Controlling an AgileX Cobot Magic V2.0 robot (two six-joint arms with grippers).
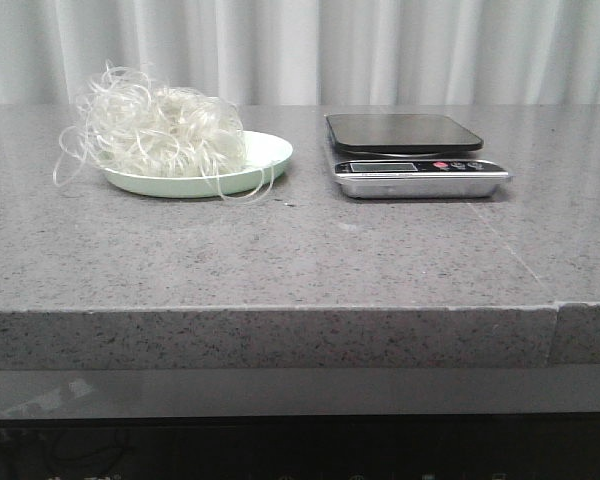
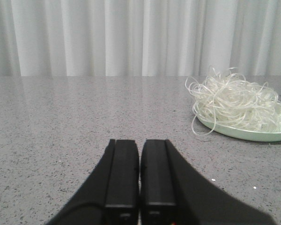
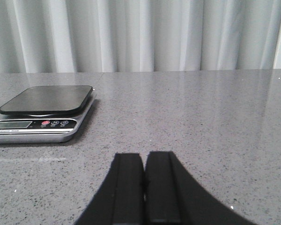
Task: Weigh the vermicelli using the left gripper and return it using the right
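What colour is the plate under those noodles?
Pale mint green, the plate under the vermicelli; it shows best in the front view.

Front view faces the table [image 1: 280, 260]; both low wrist views share it.

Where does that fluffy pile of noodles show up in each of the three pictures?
Front view: the vermicelli sits on the pale green plate, left of the scale.
Left wrist view: the noodles are at the right side of the picture, beyond the shut left hand.
Right wrist view: not in it; only a sliver of the plate shows at the edge.
Shared landmark: the white curtain behind the table.
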